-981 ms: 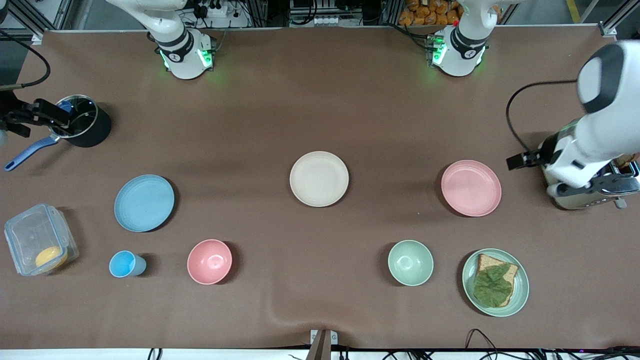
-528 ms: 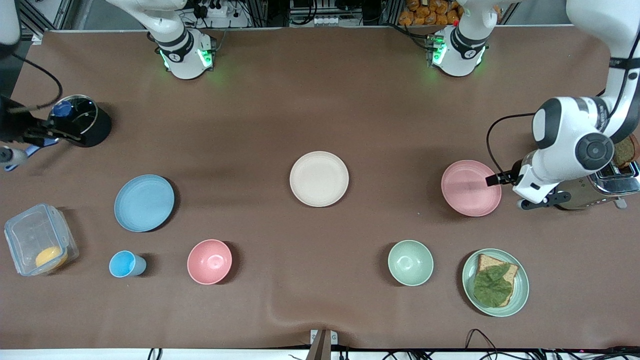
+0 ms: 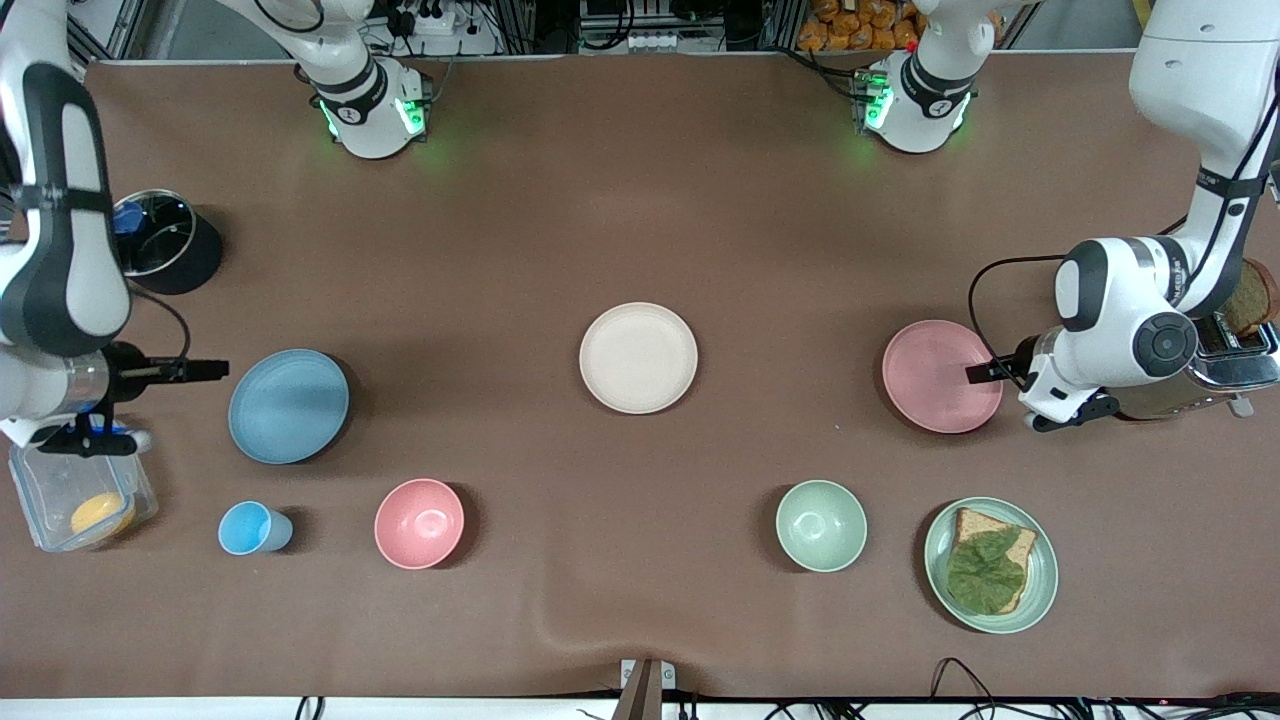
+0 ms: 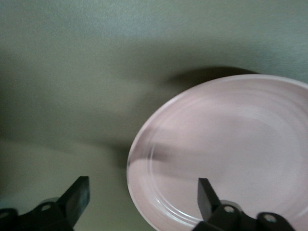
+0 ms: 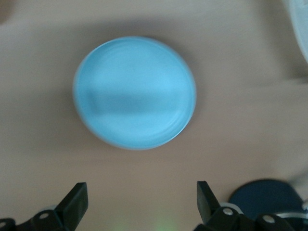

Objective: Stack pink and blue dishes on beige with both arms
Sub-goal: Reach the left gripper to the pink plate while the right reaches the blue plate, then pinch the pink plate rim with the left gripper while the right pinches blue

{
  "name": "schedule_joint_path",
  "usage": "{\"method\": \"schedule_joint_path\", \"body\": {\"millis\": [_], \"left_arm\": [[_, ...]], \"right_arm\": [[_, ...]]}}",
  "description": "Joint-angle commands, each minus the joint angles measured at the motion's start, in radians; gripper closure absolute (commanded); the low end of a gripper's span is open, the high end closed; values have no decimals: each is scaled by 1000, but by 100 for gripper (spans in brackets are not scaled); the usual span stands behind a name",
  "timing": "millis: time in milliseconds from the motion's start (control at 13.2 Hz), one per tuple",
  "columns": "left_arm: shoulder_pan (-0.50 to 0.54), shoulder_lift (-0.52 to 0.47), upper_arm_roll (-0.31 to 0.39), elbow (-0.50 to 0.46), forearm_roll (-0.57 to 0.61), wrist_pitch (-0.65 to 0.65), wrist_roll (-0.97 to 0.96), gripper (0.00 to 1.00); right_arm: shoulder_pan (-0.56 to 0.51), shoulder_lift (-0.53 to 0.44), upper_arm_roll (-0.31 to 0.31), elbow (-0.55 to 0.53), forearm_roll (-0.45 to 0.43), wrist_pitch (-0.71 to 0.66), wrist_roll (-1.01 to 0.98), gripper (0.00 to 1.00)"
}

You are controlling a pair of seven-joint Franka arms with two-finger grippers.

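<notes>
The beige plate (image 3: 638,357) lies at the table's middle. The pink plate (image 3: 940,376) lies toward the left arm's end, and the blue plate (image 3: 288,405) toward the right arm's end. My left gripper (image 3: 978,373) hangs open at the pink plate's edge. In the left wrist view its jaws (image 4: 143,195) straddle the rim of the pink plate (image 4: 231,154), one finger over the plate and one over the table. My right gripper (image 3: 212,369) is open beside the blue plate. In the right wrist view the gripper (image 5: 142,199) is over bare table, short of the blue plate (image 5: 134,91).
A black pot (image 3: 165,240), a clear box (image 3: 75,490) and a blue cup (image 3: 252,528) stand toward the right arm's end. A pink bowl (image 3: 419,523) and a green bowl (image 3: 821,525) sit nearer the front camera. A green plate with bread (image 3: 990,565) and a toaster (image 3: 1220,370) are by the left arm.
The left gripper came from over the toaster to the pink plate's edge. The right gripper swung from the pot down to beside the blue plate.
</notes>
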Motion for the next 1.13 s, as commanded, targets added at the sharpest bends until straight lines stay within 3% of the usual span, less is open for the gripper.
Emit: {"method": "schedule_joint_path", "body": {"millis": [0,226,453,755,1057], "left_arm": [[20,28,-8,24,20,6,5,14],[28,51,-8,37,21,6,32,20],[34,57,-8,38,21,10,34,40],[31,62,-10,38,21,10,34,79],[34,74,-10,41,21,14,61,94]], "right_arm": [[-38,41,15,-38,-36,138,-2,0],[-63,36,15,-124,-38,270,-2,0],[-75,33,17,-277,-30,483,2,0],[-69,88,18,-316,-20,586,10,0],[-75,104,18,-333,-20,588,2,0]]}}
